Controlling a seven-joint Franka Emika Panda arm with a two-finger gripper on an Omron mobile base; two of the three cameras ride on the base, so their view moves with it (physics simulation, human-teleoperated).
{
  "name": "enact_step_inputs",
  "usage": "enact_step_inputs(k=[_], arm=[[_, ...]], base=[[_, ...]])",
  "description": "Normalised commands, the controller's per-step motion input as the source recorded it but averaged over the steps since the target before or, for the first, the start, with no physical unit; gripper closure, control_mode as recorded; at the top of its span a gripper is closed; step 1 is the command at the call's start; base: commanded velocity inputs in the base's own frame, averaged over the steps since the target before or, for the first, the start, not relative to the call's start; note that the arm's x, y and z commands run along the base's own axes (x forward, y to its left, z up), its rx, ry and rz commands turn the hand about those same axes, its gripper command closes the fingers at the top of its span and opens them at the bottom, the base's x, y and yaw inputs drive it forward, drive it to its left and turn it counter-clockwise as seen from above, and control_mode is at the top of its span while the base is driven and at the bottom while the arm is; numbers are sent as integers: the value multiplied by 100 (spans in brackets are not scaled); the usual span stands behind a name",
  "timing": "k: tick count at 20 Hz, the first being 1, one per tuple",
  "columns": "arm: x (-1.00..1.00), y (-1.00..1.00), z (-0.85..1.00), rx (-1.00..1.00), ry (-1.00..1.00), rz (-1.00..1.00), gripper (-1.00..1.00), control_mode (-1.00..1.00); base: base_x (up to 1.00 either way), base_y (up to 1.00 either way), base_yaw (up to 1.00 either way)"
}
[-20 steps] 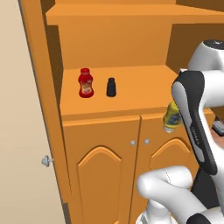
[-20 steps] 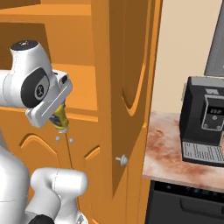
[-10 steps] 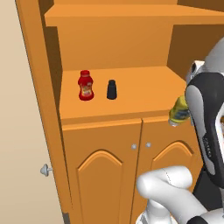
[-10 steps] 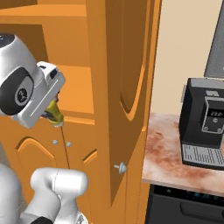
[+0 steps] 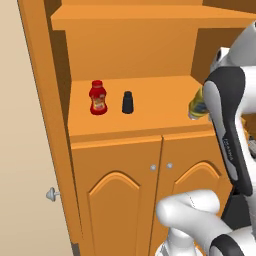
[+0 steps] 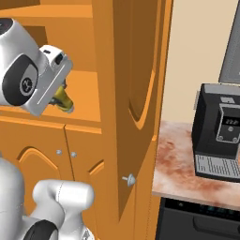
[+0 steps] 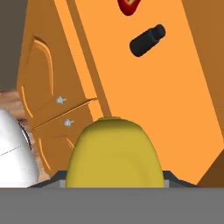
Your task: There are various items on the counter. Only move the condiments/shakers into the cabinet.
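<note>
The white arm carries the yellow mustard bottle (image 5: 196, 106) over the right end of the cabinet's (image 5: 125, 165) open middle shelf (image 5: 150, 117). In the left base view only part of the bottle shows past the arm's forearm, tilted, low over the orange shelf board near its front edge. In the right base view the mustard bottle (image 6: 63, 99) sticks out below the white hand, slanting down toward the shelf. In the hand view the bottle's rounded yellow body (image 7: 114, 155) sits right at the gripper (image 7: 114, 181); the fingers show at both sides of it, spread wide around the bottle.

On the same shelf, toward its left end, the red ketchup bottle (image 5: 97, 97) stands upright, and the small black shaker (image 5: 128, 102) stands upright just to its right, apart from it. Both are well apart from the mustard bottle. The hand view shows the black shaker (image 7: 147, 40) and a red sliver of the ketchup bottle (image 7: 129, 6) farther along the shelf.

Below the shelf are two closed arched panel doors with small silver knobs (image 5: 161, 166) side by side. A tall cabinet door (image 6: 136, 108) stands open on the right, and past it the black coffee machine (image 6: 219, 133) stands on the reddish-brown speckled desk (image 6: 178, 164).
</note>
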Motion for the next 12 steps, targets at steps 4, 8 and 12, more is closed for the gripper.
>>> enact_step_inputs(k=[4,8,12], arm=[[91,0,-8,0,0,0,100,-100],[83,0,-24,0,0,0,100,-100],[73,0,-41,0,0,0,100,-100]], base=[[0,0,0],[0,0,0],[0,0,0]])
